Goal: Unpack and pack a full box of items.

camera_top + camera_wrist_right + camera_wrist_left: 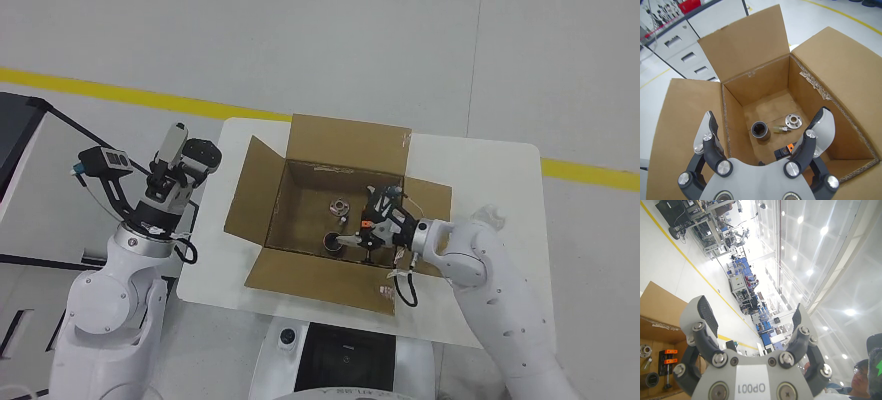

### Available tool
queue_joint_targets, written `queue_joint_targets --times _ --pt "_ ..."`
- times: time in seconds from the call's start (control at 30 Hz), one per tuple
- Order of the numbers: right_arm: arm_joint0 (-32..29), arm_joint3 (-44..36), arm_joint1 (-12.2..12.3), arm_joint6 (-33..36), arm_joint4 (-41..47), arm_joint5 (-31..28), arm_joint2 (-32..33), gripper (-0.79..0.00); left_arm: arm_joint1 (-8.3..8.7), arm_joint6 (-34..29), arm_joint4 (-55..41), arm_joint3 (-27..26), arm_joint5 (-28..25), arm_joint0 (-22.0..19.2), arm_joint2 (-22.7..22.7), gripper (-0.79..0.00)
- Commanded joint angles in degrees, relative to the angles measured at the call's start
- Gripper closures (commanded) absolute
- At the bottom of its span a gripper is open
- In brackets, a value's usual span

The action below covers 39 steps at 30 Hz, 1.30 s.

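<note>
An open cardboard box (300, 200) stands in the middle of the white table (480, 170). On its floor lie a black cylinder (760, 130), a small brass fitting (780, 129), a metal flange (793, 120) and a black vise with orange parts (785, 149). My right gripper (766, 113) hangs open inside the box's top, above the vise, holding nothing; in the top view the right gripper (375, 222) is over the box's right half. My left gripper (751, 306) is open and empty, tilted upward off the table's left edge (178, 140).
All four box flaps (745, 37) are folded outward. A grey drawer cabinet (687, 55) stands beyond the box. The table has bare surface to the right of the box. A yellow floor line (120, 95) runs behind the table.
</note>
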Motion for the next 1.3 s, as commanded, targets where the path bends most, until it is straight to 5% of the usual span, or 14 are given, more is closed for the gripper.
queue_joint_targets --times 0.0,0.07,0.3,0.63,0.83,1.27 --pt "0.6 -0.9 -0.1 3.1 0.2 1.4 -1.8 -0.68 0.0 0.0 0.0 0.0 0.0 0.0 0.0 -0.785" --pt "3.0 -0.2 -0.2 8.3 1.5 2.3 -2.9 -0.606 0.0 0.0 0.0 0.0 0.0 0.0 0.0 -0.785" --pt "13.1 9.8 -1.4 18.6 6.5 6.6 -8.9 -0.613 0.0 0.0 0.0 0.0 0.0 0.0 0.0 -0.785" --pt "21.4 27.0 -4.0 17.4 12.1 6.0 -17.5 -0.573 0.0 0.0 0.0 0.0 0.0 0.0 0.0 -0.785" --pt "24.5 31.3 -5.0 19.0 12.8 5.8 -20.7 -0.453 0.0 0.0 0.0 0.0 0.0 0.0 0.0 -0.785" --pt "27.4 36.7 -6.5 18.7 12.3 6.9 -25.4 -0.351 0.0 0.0 0.0 0.0 0.0 0.0 0.0 -0.785"
